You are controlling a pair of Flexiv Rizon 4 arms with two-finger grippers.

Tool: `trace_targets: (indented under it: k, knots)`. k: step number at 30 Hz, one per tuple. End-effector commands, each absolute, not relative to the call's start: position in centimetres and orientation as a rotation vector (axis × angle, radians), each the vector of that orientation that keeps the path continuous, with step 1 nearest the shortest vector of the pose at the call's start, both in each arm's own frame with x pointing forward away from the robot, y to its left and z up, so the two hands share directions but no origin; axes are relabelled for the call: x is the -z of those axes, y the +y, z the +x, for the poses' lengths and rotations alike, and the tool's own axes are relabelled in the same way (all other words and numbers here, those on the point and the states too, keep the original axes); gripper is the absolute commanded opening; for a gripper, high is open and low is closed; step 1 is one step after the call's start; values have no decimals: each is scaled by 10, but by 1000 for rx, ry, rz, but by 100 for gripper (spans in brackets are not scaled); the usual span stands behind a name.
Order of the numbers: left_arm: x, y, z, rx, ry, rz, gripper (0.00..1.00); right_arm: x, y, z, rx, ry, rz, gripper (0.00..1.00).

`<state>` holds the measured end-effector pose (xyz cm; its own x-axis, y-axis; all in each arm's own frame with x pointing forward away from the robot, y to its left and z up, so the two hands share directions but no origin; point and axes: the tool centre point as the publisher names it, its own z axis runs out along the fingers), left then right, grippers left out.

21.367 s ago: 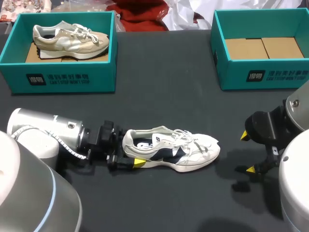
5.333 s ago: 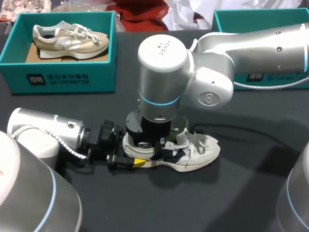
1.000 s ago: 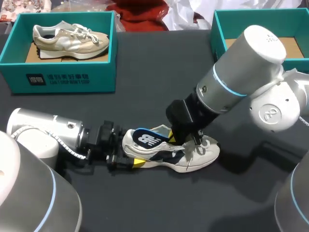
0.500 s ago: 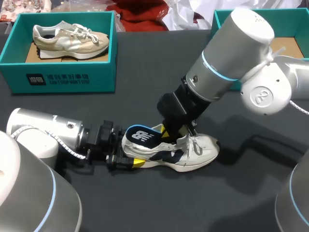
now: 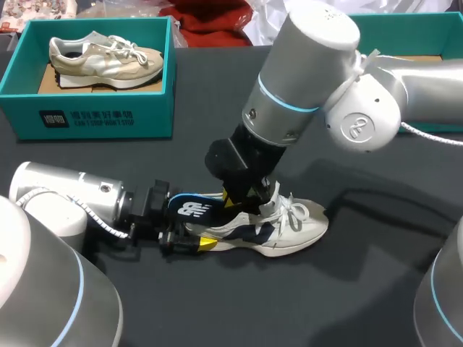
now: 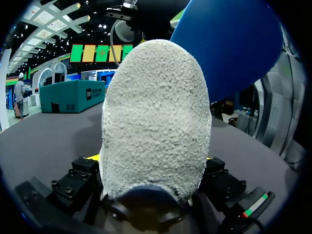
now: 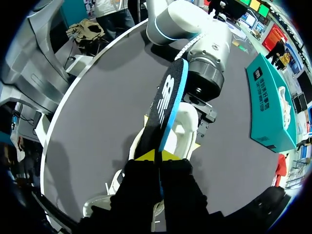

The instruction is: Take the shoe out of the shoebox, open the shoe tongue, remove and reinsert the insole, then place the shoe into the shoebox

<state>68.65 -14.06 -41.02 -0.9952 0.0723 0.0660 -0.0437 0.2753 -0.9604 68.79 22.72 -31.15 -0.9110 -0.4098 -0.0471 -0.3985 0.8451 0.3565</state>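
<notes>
shoe (image 5: 286, 228) near centre of table (image 5: 217, 144) | insole (image 5: 189, 210) mostly out, angled over heel | right gripper (image 7: 155, 156) pinched on insole | left gripper (image 5: 189, 243) clamped on heel | step: insole out/reinsert, likely | next: aim insole tip into opening, slide toward toe, left steadies

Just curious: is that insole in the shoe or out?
Mostly out: the insole sticks up over the shoe's heel, pinched by the right fingers.
</notes>
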Motion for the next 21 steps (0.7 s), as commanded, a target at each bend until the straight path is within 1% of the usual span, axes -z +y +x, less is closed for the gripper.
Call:
trace_targets:
  k: [1,2,3,7,11,16,19,21]
  knots:
    - [414,-140,688,-1834,-2431,-26,0,311,235,688,505,-2996,633,15]
    - [414,-140,688,-1834,-2431,-26,0,311,235,688,502,-2997,622,25]
    - [414,-140,688,-1834,-2431,-26,0,311,234,687,495,-2998,605,29]
    - [414,-140,688,-1834,-2431,-26,0,311,232,688,436,-2999,468,30]
    - [414,-140,688,-1834,-2431,-26,0,312,233,689,400,-2989,370,36]
    - [414,-140,688,-1834,-2431,-26,0,312,231,689,407,-2981,307,38]
    - [414,-140,688,-1834,-2431,-26,0,309,230,688,400,-2988,277,42]
    - [414,-140,688,-1834,-2431,-26,0,306,231,688,393,-2993,260,46]
